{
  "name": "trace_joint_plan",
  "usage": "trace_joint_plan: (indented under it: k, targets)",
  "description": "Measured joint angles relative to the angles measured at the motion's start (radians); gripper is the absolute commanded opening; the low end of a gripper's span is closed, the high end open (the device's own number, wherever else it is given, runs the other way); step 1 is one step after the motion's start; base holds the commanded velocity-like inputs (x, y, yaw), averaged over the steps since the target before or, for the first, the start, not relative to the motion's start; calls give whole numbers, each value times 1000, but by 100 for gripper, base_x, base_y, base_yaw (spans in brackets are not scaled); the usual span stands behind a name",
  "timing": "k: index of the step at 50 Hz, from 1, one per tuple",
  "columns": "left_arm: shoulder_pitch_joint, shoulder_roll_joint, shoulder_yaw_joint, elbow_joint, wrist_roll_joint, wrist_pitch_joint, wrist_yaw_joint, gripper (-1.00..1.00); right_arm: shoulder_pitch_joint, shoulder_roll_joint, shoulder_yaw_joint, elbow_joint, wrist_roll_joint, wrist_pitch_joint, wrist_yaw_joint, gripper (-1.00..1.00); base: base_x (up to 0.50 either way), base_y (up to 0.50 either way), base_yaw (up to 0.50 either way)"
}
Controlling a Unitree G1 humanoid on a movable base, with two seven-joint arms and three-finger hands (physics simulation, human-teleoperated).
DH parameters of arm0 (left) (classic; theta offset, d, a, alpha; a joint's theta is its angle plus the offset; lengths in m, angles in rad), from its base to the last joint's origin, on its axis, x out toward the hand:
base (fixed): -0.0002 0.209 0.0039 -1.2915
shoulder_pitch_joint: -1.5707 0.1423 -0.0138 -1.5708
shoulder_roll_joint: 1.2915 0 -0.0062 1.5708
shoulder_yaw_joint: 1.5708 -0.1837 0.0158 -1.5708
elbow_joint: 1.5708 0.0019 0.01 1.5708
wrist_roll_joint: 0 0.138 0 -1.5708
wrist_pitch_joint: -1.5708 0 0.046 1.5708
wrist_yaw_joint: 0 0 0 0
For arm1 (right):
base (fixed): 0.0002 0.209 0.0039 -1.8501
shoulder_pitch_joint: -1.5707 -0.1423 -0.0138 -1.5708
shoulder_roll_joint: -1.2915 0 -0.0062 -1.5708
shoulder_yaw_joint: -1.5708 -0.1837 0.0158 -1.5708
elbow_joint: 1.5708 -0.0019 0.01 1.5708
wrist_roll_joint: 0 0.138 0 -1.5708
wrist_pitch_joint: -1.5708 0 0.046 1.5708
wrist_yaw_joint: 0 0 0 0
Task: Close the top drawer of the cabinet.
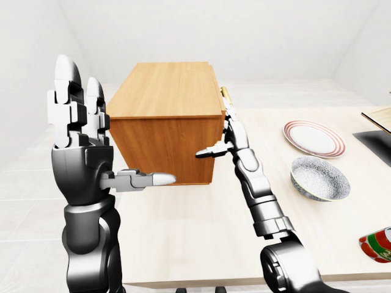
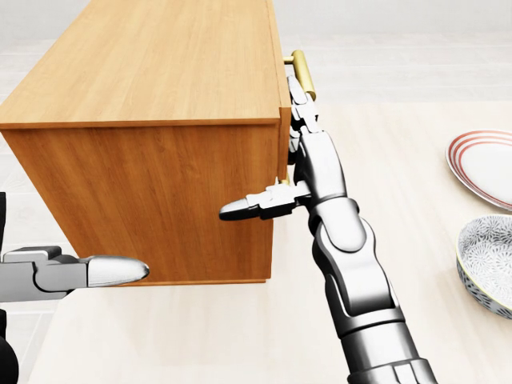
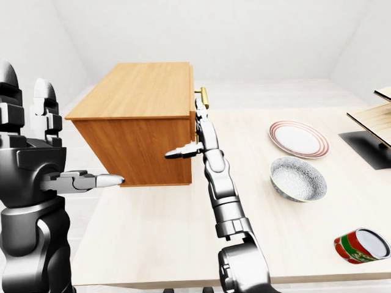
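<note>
The wooden cabinet (image 2: 160, 72) stands on the table and fills the left of the head view. Its top drawer front (image 2: 284, 120) lies against the cabinet's right face, with no interior showing. The brass handle (image 2: 302, 68) sticks out to the right of it. My right hand (image 2: 302, 152) is open and flat against the drawer front just below the handle, fingers pointing up and thumb (image 2: 244, 208) reaching left across the cabinet's side. My left hand (image 1: 79, 122) is raised and open, left of the cabinet and touching nothing.
A red-rimmed plate (image 2: 484, 164) and a patterned bowl (image 2: 488, 264) sit on the pale table (image 2: 200, 336) to the right. A red and green can (image 3: 360, 244) lies near the table's near right edge. A dark mat (image 1: 376, 139) is at the far right.
</note>
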Motion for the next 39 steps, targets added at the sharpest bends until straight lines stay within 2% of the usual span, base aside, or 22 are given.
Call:
trace_joint_plan:
  k: [22,39]
  targets:
    - [1,0,-1,-4,1,0,0,100,-40,-6,21,90,15,-53,27,100,0,0,0]
    - [0,0,-1,-2,1,0,0,100,-55,-23,19,120,30,-61,52,100,0,0,0]
